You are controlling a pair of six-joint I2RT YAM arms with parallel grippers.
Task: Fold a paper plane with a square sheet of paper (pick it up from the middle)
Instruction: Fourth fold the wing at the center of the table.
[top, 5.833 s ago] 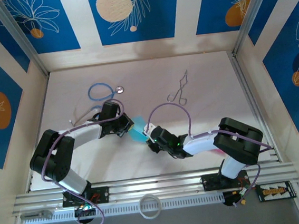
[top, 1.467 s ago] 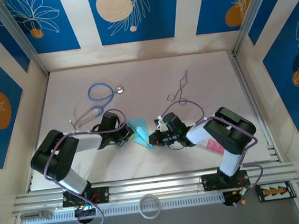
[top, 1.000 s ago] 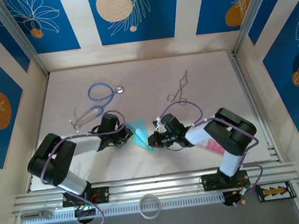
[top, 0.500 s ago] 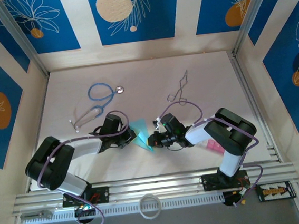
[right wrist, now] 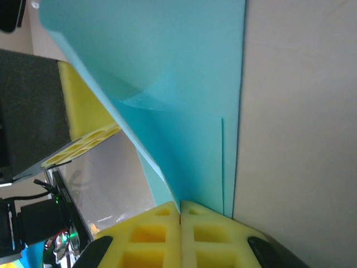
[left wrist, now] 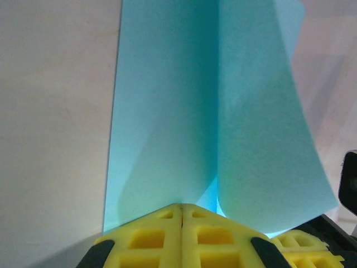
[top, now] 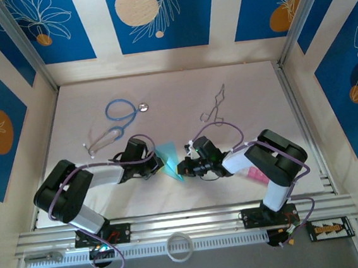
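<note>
Overhead, the paper plane (top: pixel 167 160) lies mid-table between two low, bent arms, its long axis diagonal and its point toward the near right. The left wrist view shows the left gripper (left wrist: pixel 181 215) pressed shut at its edge, one flap upright. The right wrist view shows the right gripper (right wrist: pixel 179 215) pinching the crease.
</note>
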